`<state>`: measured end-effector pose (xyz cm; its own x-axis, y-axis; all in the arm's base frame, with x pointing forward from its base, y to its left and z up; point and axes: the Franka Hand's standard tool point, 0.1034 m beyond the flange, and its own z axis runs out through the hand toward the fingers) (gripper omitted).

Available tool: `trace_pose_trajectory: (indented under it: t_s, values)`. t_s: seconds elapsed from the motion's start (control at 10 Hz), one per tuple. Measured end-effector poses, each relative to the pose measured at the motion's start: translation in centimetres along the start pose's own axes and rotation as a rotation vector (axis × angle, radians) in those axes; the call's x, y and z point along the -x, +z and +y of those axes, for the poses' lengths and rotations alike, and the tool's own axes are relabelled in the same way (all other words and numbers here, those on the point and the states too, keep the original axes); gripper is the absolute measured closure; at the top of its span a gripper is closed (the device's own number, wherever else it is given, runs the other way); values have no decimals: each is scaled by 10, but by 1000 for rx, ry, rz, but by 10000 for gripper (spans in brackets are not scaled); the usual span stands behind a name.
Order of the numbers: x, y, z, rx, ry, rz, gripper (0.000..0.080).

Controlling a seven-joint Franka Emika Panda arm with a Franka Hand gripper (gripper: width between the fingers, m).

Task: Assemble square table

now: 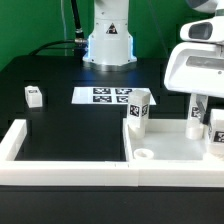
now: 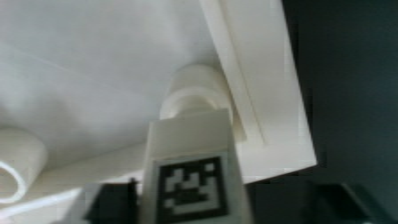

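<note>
1. Black counter (image 1: 60, 120) with a green backdrop behind it; the marker board (image 1: 112, 96) lies flat at mid-far.
2. Square slab (image 1: 175, 150) sits near-right, tucked against the border wall (image 1: 20, 140), probably so it stays braced during assembly.
3. One standing leg block (image 1: 138, 110) is upright at the slab's far-left corner. A corner hole (image 1: 143, 156) at near-left is unfilled.
4. Pincer (image 2: 226, 200) is partly open and closing on the leg block (image 2: 191, 170), tag facing the wrist camera.
5. The leg's rounded tip points at the slab just inside the rim, already standing in the near-right hole.
6. Loose leg block (image 1: 34, 96) waits far-left, well apart.
</note>
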<state>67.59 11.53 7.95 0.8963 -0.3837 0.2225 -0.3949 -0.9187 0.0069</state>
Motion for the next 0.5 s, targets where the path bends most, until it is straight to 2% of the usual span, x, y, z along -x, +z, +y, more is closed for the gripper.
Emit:
trace_pose_trajectory:
  t_s: [0.1, 0.2, 0.5]
  values:
    - [0, 0, 1, 3, -3, -2, 389]
    - [0, 1, 4, 8, 6, -6, 508]
    - [0, 2, 5, 10, 248, -9, 508]
